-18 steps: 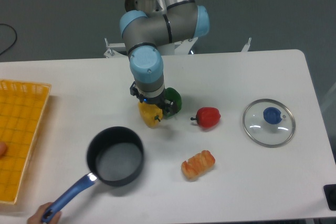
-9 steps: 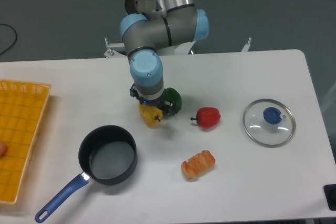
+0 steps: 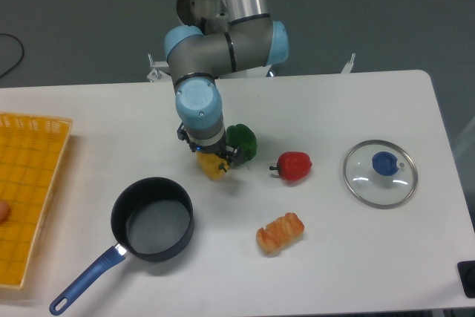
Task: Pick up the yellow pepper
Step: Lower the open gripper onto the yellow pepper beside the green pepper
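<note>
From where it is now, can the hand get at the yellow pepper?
Probably yes: the hand is already down over the small glossy yellow bell pepper, seemingly closed on it. The green bell pepper sits close beside it, and the wrist covers much of the yellow one.

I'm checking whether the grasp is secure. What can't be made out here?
- Jaws: hidden under the wrist, so the gripper cannot be read as open or shut.
- Yellow pepper: mostly covered by the wrist; contact is unclear.
- Green pepper: left side hidden by the arm.
- Basket: cut off by the left edge.
</note>
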Motion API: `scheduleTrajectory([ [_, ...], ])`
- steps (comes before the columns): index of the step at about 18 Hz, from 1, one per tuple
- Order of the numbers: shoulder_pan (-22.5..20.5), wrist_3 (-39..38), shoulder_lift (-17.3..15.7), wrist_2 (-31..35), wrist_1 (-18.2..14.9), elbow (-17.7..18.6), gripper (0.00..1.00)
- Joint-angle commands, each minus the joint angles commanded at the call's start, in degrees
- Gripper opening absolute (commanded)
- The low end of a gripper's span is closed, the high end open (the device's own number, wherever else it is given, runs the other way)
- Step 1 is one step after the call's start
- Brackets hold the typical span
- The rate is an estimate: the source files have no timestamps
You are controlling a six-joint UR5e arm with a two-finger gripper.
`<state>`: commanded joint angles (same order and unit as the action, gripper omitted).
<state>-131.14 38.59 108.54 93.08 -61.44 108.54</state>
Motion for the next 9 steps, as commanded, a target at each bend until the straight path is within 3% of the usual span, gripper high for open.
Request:
scheduleTrajectory([
  [9, 3.6, -3.43, 1.23, 0.09, 0.17, -0.53, 1.0],
])
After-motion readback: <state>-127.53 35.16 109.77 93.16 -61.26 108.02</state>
